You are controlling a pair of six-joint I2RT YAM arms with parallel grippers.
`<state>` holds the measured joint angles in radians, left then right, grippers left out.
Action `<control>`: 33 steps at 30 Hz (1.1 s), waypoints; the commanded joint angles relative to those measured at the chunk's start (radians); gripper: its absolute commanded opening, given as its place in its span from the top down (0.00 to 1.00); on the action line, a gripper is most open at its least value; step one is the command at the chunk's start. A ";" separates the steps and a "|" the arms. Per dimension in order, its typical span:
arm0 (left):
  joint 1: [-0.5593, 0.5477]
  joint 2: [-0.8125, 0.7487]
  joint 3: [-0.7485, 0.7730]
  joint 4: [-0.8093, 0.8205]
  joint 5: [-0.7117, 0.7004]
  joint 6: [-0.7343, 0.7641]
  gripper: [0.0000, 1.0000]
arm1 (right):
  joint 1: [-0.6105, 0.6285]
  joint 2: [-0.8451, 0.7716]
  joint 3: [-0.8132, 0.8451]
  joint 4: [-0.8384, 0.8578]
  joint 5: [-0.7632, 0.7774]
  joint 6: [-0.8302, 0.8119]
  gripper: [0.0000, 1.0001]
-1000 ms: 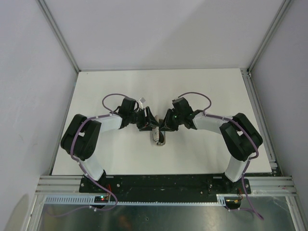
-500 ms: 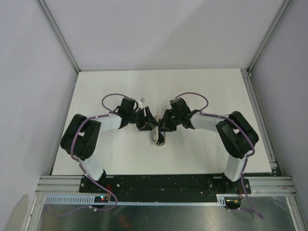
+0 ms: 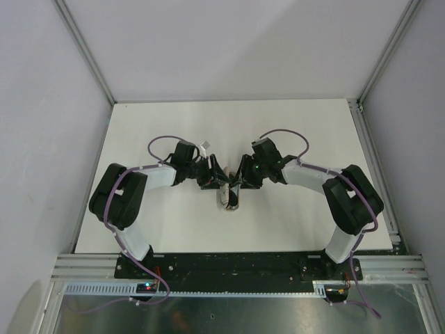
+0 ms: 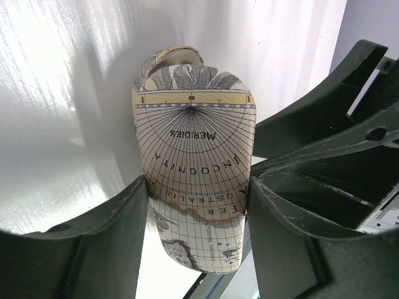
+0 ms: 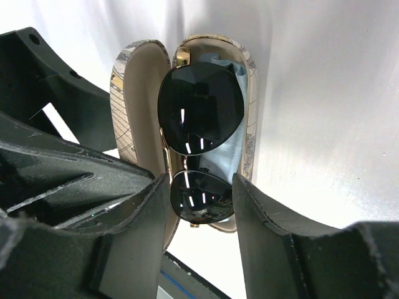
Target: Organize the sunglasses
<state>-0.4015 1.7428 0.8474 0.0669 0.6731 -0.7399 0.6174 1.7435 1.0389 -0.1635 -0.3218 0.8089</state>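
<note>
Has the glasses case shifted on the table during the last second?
No. Seen from above, the case keeps its spot near the middle of the table, between the left tool and right tool; only the right arm's elbow swung slightly outward.

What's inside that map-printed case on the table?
Dark-lensed sunglasses lie in the open case, on a light blue cloth. Their temple arms are hidden beneath the lenses, and the right gripper covers the case's near sides.
</note>
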 commanded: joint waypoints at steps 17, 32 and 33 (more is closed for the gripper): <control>-0.007 0.036 0.009 -0.054 -0.040 0.066 0.52 | 0.018 0.006 0.026 0.147 -0.129 -0.037 1.00; -0.008 0.029 0.006 -0.060 -0.037 0.071 0.53 | 0.038 0.127 0.026 0.231 -0.157 -0.007 1.00; -0.007 0.032 0.006 -0.061 -0.038 0.072 0.53 | 0.037 0.126 0.026 0.227 -0.155 -0.009 1.00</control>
<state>-0.4004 1.7470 0.8528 0.0612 0.6800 -0.7227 0.6418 1.8572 1.0389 0.0189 -0.4549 0.7933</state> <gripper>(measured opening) 0.622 0.009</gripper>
